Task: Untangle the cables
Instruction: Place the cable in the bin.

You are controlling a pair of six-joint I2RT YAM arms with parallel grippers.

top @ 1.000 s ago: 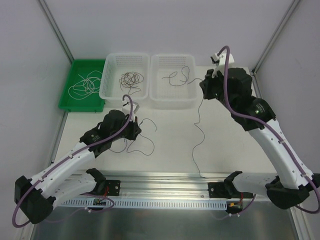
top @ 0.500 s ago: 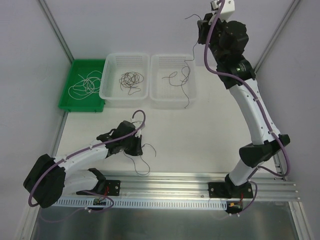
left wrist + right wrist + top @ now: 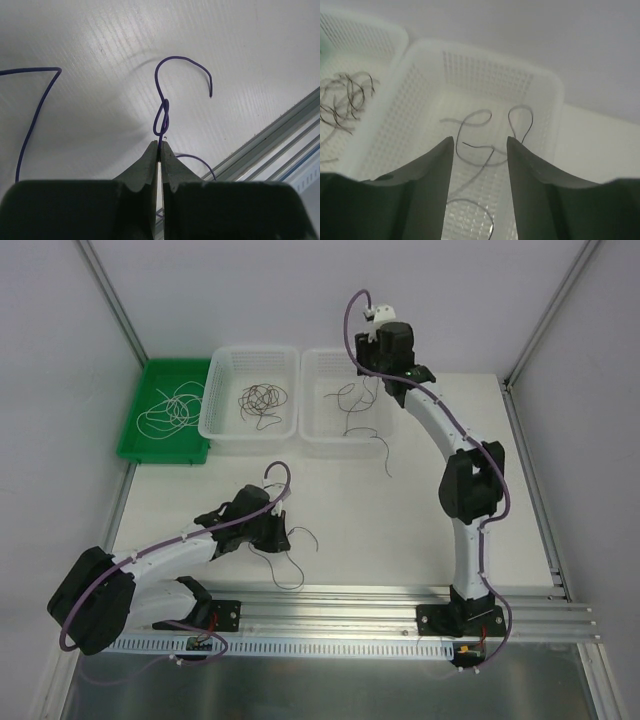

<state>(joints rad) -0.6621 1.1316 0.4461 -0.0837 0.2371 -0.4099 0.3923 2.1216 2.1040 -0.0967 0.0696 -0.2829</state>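
Note:
Thin dark cables [image 3: 280, 555] lie curled on the white table by my left gripper [image 3: 275, 535]. In the left wrist view that gripper [image 3: 160, 145] is shut on a purple-looking cable [image 3: 165, 107] that makes a small loop and a hook just past the tips. My right gripper [image 3: 378, 375] hovers over the right white basket [image 3: 320, 443]. Its jaws [image 3: 480, 140] stand open and empty above a dark cable [image 3: 475, 117] lying in that basket. One cable's tail [image 3: 381, 452] drapes over the basket's front rim onto the table.
A middle white basket [image 3: 215, 425] holds a dark tangle [image 3: 262, 400]. A green tray [image 3: 165, 450] at the far left holds a whitish cable [image 3: 170, 410]. An aluminium rail [image 3: 350, 600] runs along the near edge, close to the left gripper.
The right arm lifted a long cable high, swung left over the right basket and opened, dropping it there. The left gripper drew back toward the rail, still shut on its cable.

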